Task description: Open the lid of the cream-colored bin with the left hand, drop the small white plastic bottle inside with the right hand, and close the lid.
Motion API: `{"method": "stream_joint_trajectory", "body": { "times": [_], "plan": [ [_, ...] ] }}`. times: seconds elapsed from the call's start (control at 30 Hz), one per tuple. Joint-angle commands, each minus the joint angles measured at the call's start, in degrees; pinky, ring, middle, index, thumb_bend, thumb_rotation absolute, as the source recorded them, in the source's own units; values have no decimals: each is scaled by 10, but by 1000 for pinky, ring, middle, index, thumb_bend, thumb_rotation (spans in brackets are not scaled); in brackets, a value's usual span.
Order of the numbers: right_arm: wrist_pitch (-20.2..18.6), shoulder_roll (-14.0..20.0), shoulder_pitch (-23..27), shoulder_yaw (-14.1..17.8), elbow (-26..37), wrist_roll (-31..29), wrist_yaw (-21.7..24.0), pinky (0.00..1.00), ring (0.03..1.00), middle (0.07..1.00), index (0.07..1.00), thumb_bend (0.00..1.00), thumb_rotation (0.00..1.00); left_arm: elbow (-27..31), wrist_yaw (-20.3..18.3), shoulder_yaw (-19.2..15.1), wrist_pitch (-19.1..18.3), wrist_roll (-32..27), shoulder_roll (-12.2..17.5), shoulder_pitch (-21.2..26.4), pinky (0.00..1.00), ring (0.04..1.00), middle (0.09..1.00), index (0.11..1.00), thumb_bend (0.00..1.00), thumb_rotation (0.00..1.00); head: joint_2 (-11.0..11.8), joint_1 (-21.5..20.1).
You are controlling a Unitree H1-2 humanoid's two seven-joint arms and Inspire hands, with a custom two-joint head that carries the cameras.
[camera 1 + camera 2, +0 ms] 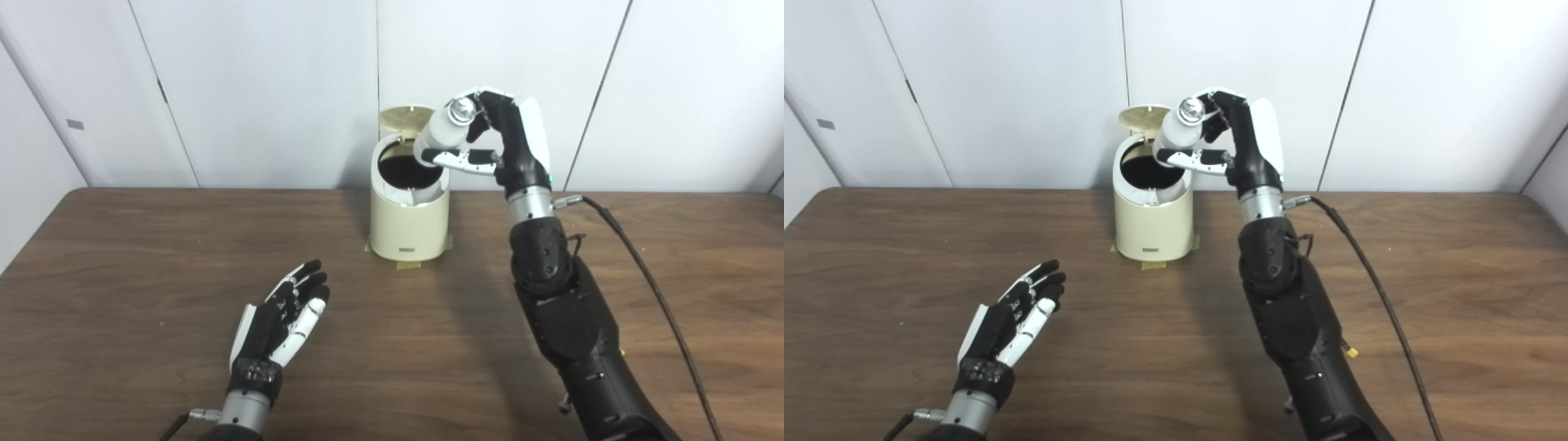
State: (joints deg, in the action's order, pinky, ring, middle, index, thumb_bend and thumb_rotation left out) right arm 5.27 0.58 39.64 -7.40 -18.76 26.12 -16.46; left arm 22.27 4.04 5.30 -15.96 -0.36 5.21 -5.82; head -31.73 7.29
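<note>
Cable point(649, 269) beside right arm, table point(122, 257).

I see a dark brown wooden table point(122, 257) filling the lower half, its far edge running from 9 to 3 o'clock. Behind it stand white wall panels point(269, 73) with thin dark seams, and at 10 o'clock a small grey tag point(75, 124). The light is soft and even

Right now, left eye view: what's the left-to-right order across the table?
left hand, open above the table → cream-colored bin, lid up → right hand, holding the white bottle tilted over the bin's right rim → black cable.
</note>
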Motion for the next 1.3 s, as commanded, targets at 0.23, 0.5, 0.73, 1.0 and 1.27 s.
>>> {"method": "stream_joint_trajectory", "body": {
  "times": [0.23,0.5,0.73,1.0,1.27],
  "plan": [
    [36,-6,41,-11,11,22,-27,363,421,499,487,520,0,2,9,1,26,0,-37,-24,834,852,844,900,607,588,1,-1],
    [40,-11,39,-21,10,33,-25,373,424,497,487,520,0,0,10,2,28,0,-38,-23,838,858,847,905,593,583,2,-2],
    [33,-16,34,-23,15,35,-24,374,424,493,490,520,0,1,10,2,27,3,-36,-24,838,856,845,906,581,574,1,-3],
    [25,-20,32,-20,4,44,-29,354,431,493,487,505,0,0,11,2,26,3,-36,-25,832,850,844,910,603,584,-1,-8],
    [32,-19,33,-19,-27,55,-55,347,423,493,494,502,0,4,10,2,30,2,-35,-27,825,845,843,910,603,579,-6,-9]
  ]
}}
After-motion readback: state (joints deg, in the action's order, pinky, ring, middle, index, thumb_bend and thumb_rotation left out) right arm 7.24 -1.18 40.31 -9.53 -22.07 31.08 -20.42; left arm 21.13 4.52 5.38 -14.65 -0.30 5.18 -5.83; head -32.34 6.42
